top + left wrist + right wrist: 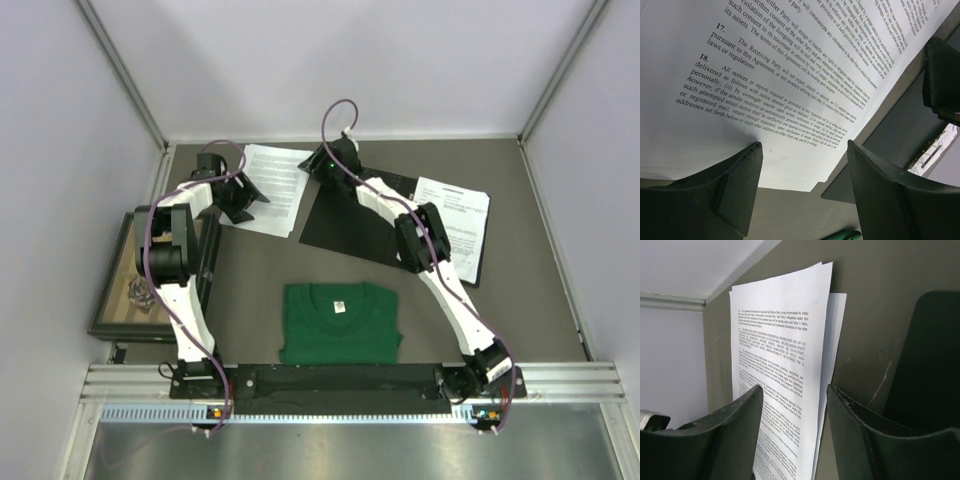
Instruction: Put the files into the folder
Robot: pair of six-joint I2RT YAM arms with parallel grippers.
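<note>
Several thin white printed files [272, 185] are lying flat in the upper left, just beside the matte black face of the open folder [345, 228]. The left gripper [804, 150] and the right gripper [794, 390] are hovering there, both open and empty.

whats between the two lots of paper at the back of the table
The open folder, black inside facing up, with the right arm stretched over it. The top view shows this.

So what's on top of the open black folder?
A printed sheet lies on the right half of the folder; the right arm crosses its middle, hiding what's there.
</note>
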